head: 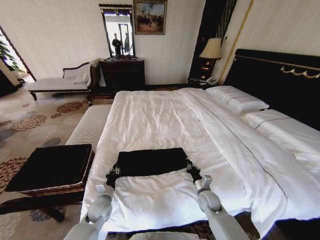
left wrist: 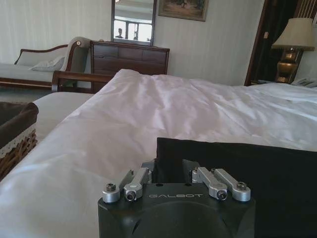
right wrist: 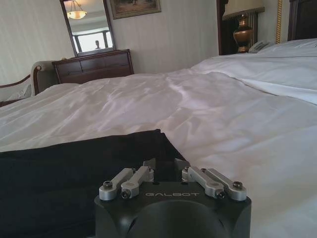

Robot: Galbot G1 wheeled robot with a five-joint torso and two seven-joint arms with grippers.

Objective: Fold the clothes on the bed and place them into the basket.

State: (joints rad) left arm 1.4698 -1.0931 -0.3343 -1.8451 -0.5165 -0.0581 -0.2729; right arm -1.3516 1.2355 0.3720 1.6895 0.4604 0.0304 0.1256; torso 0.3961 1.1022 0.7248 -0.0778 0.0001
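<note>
You have the black short-sleeved T-shirt [head: 151, 161] lying part-folded on the large white-sheeted bed [head: 165, 115], near its foot. Left gripper [head: 112, 176] and right gripper [head: 193, 171] each seem to be opening their jaws at a corner. Let go with both and move them away, now the fold is laid down.

Plain black T-shirt [head: 150, 161] on all-white bed [head: 165, 115] sheets. Brown wicker basket [head: 47, 167] with black top. Black headboard [head: 280, 75], gold trim. Beige carpet [head: 30, 125] with brownish flower medallions. Silver-and-black pincers.
</note>
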